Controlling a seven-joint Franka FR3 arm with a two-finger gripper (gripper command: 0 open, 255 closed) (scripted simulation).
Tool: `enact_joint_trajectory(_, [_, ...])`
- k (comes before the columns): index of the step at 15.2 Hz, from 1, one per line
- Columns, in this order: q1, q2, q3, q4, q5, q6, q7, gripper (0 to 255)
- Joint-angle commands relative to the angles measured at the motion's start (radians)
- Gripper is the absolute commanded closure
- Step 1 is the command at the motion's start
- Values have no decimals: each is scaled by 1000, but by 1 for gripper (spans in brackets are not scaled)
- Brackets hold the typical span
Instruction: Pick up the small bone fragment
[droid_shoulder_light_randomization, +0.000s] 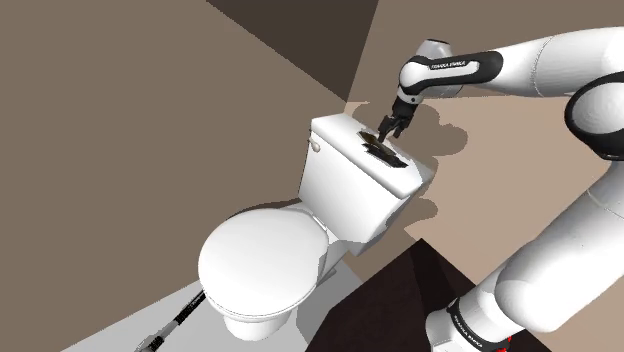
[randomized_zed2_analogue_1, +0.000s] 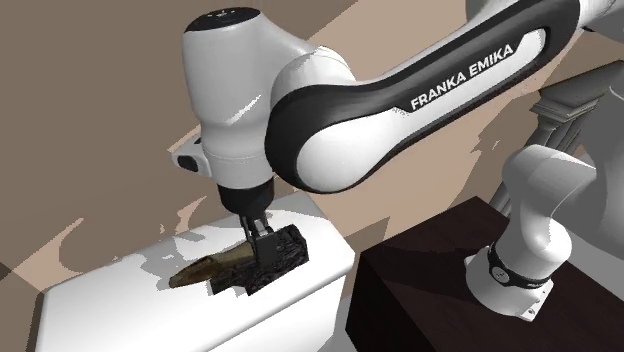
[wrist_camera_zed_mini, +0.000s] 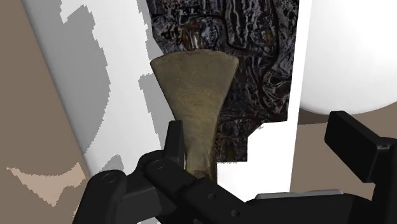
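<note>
White toilet (droid_shoulder_light_randomization: 262, 262); dark mottled slab (wrist_camera_zed_mini: 254, 70) on tank lid (droid_shoulder_light_randomization: 340, 130).

A white jointed arm with dark bands (randomized_zed2_analogue_1: 400, 110) bends down from the view's upper right, its all-black gripper (randomized_zed2_analogue_1: 257, 256) low over a flat white tank lid (randomized_zed2_analogue_1: 120, 310). An olive-brown bone fragment (randomized_zed2_analogue_1: 205, 270) lies on the lid — one end at the gripper, the other pointing to the view's left. A rough black block (randomized_zed2_analogue_1: 287, 250) sits just beside it. The arm's base stands on a dark brown box (randomized_zed2_analogue_1: 420, 290).
</note>
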Motion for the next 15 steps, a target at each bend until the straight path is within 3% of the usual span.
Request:
enact_joint_trajectory(1, [-11, 79, -5, 69, 31, 16, -36, 0])
enact_joint_trajectory(5, [-41, 208, -6, 205, 83, 19, -93, 0])
enact_joint_trajectory(14, [-45, 244, 1, 148, 100, 109, -104, 0])
enact_joint_trajectory(15, [-45, 244, 1, 149, 99, 108, -103, 255])
